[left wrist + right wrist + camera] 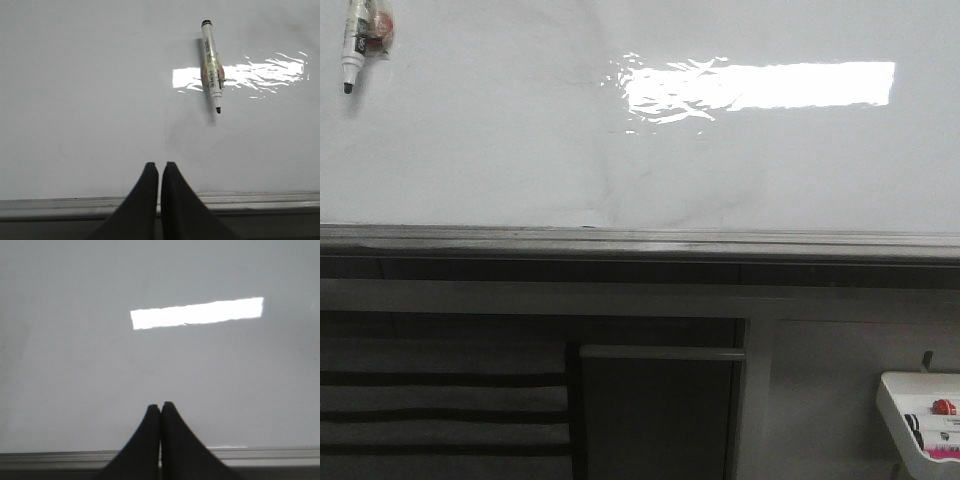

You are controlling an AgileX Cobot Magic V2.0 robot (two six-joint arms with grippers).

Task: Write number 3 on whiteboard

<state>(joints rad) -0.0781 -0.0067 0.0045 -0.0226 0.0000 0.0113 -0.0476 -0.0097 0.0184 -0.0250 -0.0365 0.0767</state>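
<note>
The whiteboard [470,150] fills the upper front view, glossy white with faint grey smears and a bright rectangular reflection. No black stroke of a number 3 shows on it. An uncapped marker [362,40] lies on the board at the far left, tip toward me. In the left wrist view the marker [211,65] lies ahead and to the right of my left gripper [160,165], which is shut and empty above the board's near edge. My right gripper [160,406] is shut and empty over bare board [75,365]. Neither gripper shows in the front view.
The board's grey metal edge rail [640,240] runs across the front view, also in the left wrist view [60,205] and right wrist view [280,455]. A small white tray of markers [925,415] sits at the lower right. Dark shelving [440,400] lies below the rail.
</note>
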